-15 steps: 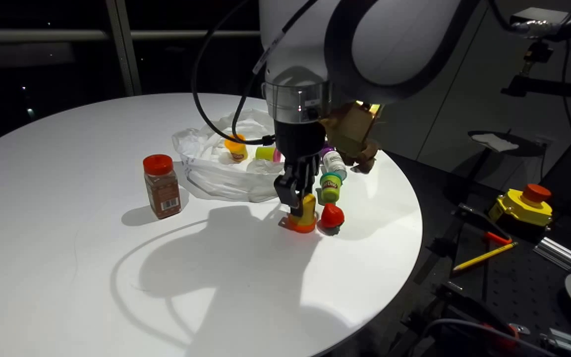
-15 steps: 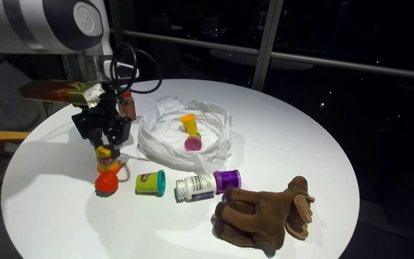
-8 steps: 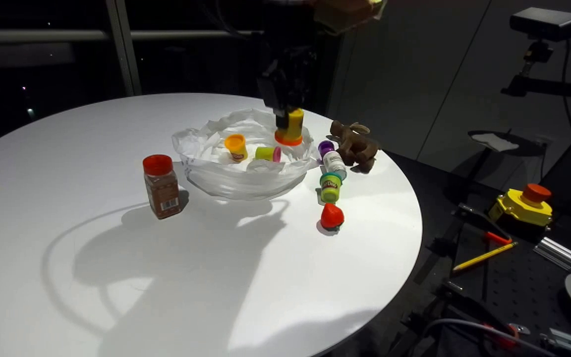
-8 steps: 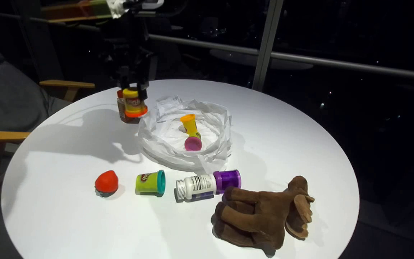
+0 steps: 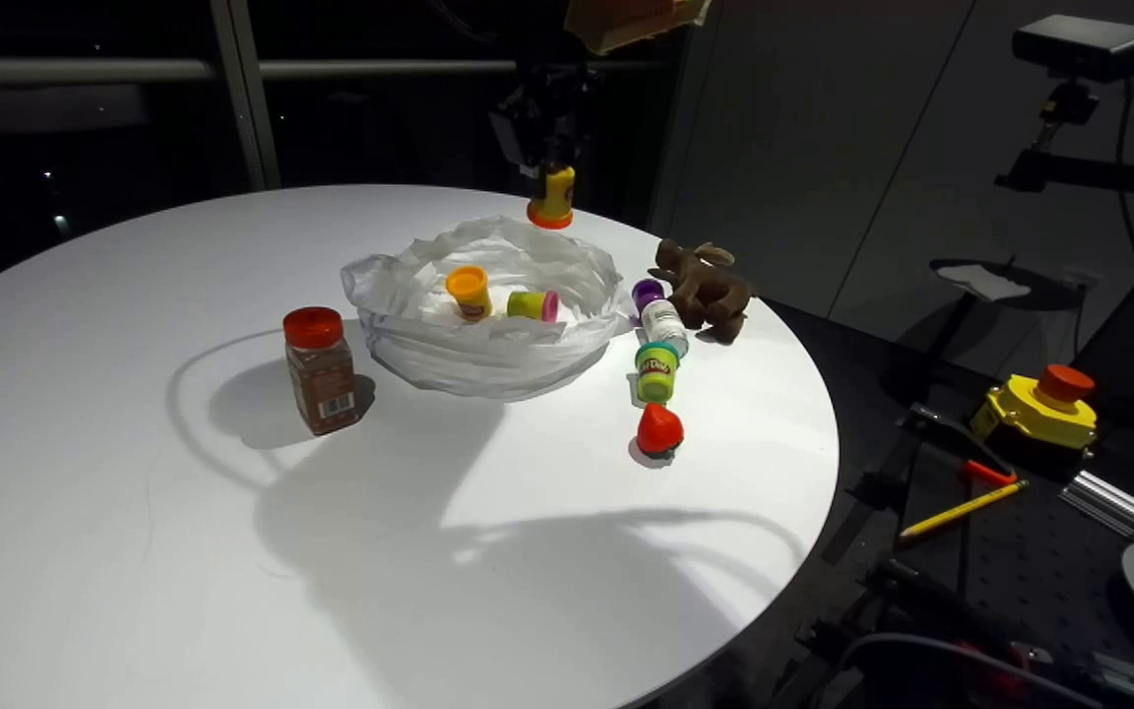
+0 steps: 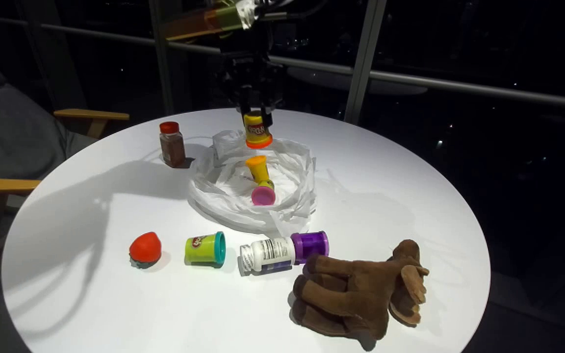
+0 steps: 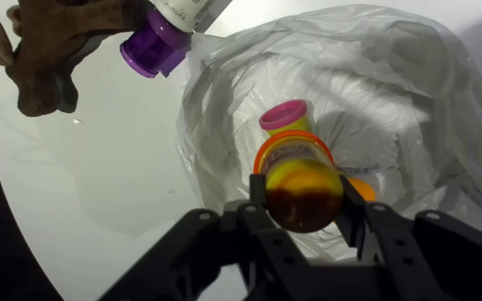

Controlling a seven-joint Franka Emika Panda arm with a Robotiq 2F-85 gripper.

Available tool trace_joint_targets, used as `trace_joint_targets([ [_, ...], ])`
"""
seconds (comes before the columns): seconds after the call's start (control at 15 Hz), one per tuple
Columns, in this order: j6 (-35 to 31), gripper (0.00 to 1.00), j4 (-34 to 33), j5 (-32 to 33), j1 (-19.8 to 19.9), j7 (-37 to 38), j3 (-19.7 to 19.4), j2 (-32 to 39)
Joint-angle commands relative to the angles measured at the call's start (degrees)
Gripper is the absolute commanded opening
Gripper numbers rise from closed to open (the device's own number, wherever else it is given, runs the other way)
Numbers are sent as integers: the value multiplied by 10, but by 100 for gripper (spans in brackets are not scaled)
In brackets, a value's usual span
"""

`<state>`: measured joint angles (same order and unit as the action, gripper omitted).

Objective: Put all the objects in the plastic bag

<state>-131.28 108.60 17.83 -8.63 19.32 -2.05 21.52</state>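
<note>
Pinching orange-lidded tub in gripper, lid-down, approx. above plastic bag; held high, prob. for clearance. Note plastic bag spread wide, presumably for easy drops w/o snagging.

Two tubs sit inside the bag.

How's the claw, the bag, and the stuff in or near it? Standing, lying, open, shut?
Held tub: lid down, midair
Claw: shut on the held tub
Plastic bag: open
Light-orange-lidded tub: shut, inside
Pink-lidded tub: lying inside
Teal-lidded tub: lying outside
White bottle: lying outside
Purple container: lying outside
Red-lidded jar: standing, shut, outside
Toy moose: lying outside
Strawberry: resting outside
</note>
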Motion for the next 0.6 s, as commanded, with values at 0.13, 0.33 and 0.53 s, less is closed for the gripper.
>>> trace_joint_targets([
  [0.13,13,18,-133,-14,6,2,-15,130],
  [0.33,20,18,-188,-29,6,0,-21,178],
  [0.53,25,18,-241,-37,5,7,-28,222],
])
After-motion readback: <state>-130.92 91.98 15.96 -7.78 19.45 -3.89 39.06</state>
